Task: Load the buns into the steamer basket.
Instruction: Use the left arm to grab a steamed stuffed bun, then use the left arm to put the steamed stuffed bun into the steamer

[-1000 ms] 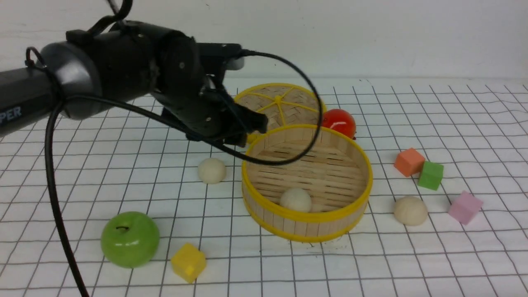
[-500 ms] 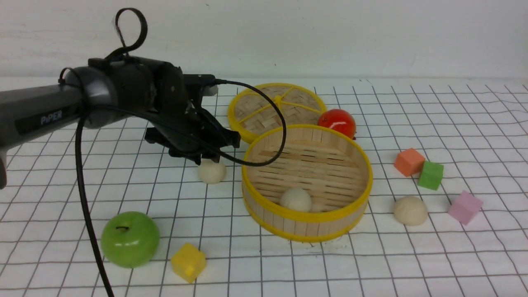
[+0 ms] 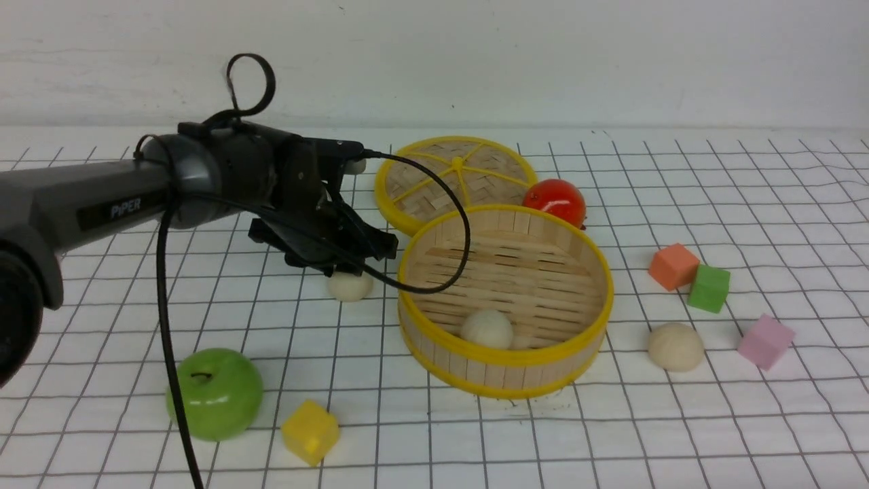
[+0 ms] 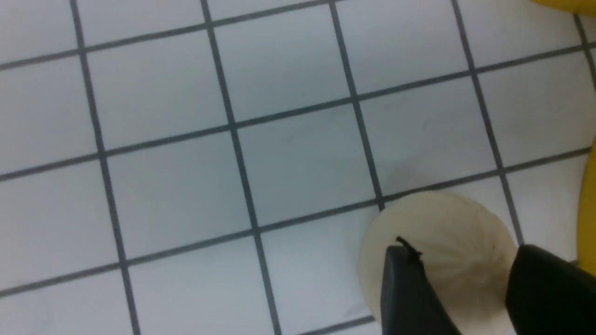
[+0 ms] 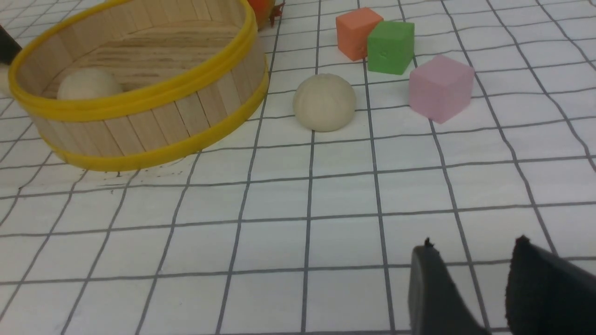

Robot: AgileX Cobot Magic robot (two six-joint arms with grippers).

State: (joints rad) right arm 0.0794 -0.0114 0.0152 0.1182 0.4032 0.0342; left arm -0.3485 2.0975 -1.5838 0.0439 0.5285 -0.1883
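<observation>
The steamer basket point(image 3: 506, 356) stands mid-table with one bun point(image 3: 486, 329) on its slatted floor. A second bun point(image 3: 349, 288) lies on the cloth just left of the basket. My left gripper point(image 3: 354, 263) hangs right over it, open; in the left wrist view the fingers point(image 4: 405, 288) straddle the top of this bun point(image 4: 442, 218), with the basket's yellow rim point(image 4: 587, 209) close beside. A third bun point(image 3: 675, 346) lies right of the basket. My right gripper point(image 5: 470, 251) is open and empty, low over the cloth, short of that bun point(image 5: 324, 102) and the basket point(image 5: 139, 97).
A flat woven lid point(image 3: 455, 173) and a red tomato point(image 3: 557, 200) lie behind the basket. A green apple point(image 3: 214, 394) and a yellow cube point(image 3: 310, 431) sit at front left. Orange point(image 3: 673, 266), green point(image 3: 709, 288) and pink point(image 3: 765, 341) cubes lie at right.
My left arm has swung left and down, from above the basket's back-left rim to just over the bun left of the basket. The buns have not moved.
</observation>
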